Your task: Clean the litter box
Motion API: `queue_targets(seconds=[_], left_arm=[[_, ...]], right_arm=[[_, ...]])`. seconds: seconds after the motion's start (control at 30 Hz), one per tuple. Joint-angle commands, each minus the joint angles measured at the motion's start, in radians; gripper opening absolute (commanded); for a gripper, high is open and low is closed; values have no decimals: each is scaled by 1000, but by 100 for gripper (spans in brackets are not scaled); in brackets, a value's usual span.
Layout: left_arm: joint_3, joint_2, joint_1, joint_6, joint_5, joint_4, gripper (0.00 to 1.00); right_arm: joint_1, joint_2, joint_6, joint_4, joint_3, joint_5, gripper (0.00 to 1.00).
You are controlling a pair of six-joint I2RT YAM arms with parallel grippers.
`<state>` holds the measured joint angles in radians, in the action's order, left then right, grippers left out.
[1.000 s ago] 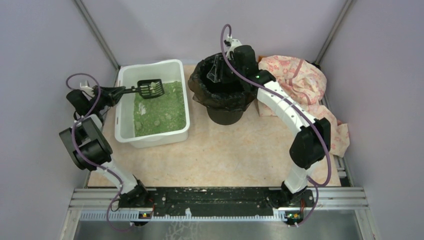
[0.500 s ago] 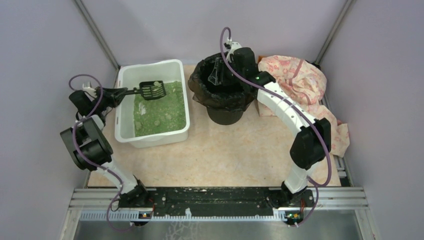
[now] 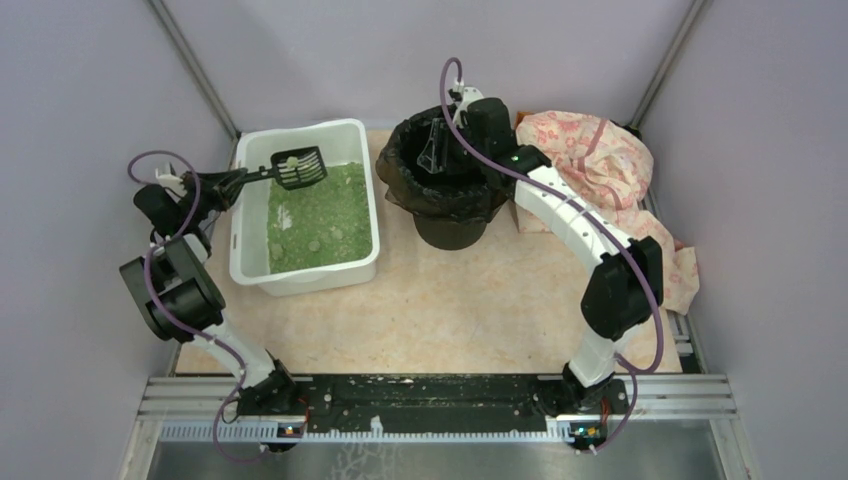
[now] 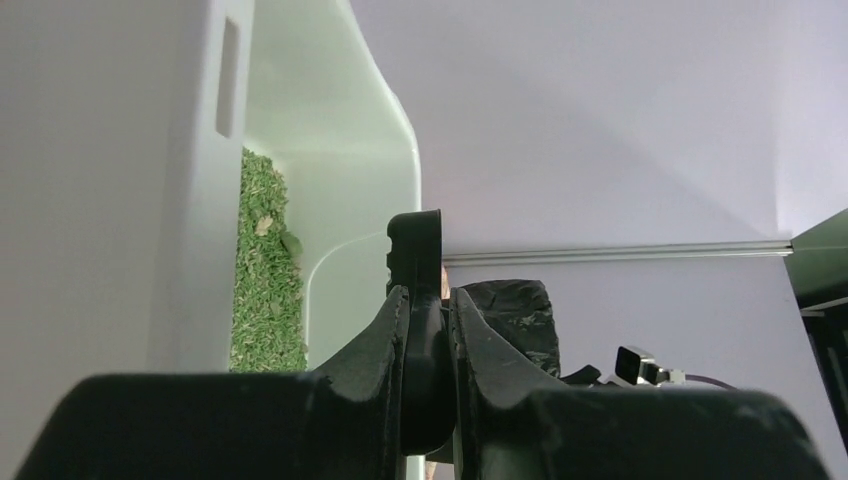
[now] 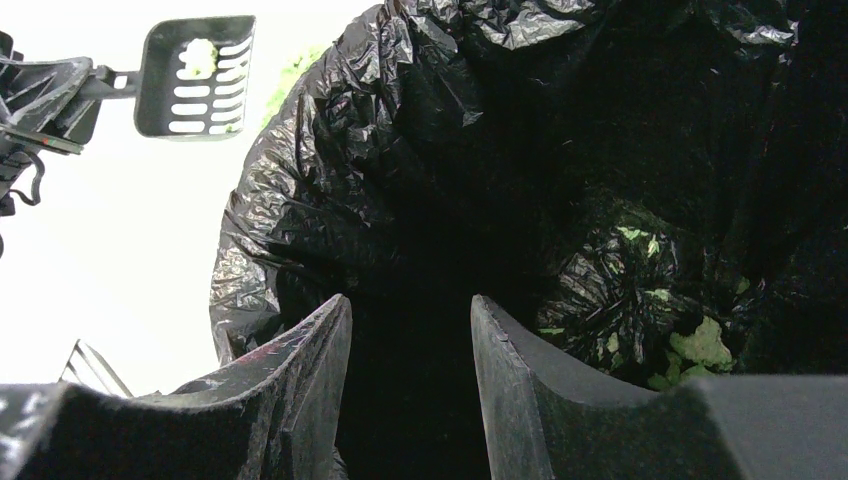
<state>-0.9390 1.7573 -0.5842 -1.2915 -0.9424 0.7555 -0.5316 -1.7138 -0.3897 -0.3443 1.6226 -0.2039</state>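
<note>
One clump sits in the scoop that the left gripper's jaws pinch over the litter box. The right gripper's jaws stand half-parted at the bagged bin; whether they grip it, I cannot tell.

This is a robotics lab test cell. Plain lavender-grey wall panels close in a beige marbled tabletop on the left, far and right sides, joined by bare aluminium corner posts. A black-and-white left arm and right arm are bolted to a slotted aluminium rail at the near edge. The only household things are a white rectangular plastic litter box, a black slotted scoop, a round black-bagged bin and a crumpled pink floral cloth at the far right.
</note>
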Motion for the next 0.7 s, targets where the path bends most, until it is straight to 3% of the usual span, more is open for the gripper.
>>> queue_targets(seconds=[0.0,0.23,0.43,0.67], left_arm=[[-28,-50,11,-85,11,94,0],[-131,-96,103,-90,105,-111,0],[-258,-104,199,-124,197,-231,0],[-411,-83,325,-111,232,-273,0]], right_arm=[[5,71,-6,43,5,6,48],[5,104,-18,72,24,28,47],[5,98,8,15,135,35,47],[5,119,42,-10,156,57,47]])
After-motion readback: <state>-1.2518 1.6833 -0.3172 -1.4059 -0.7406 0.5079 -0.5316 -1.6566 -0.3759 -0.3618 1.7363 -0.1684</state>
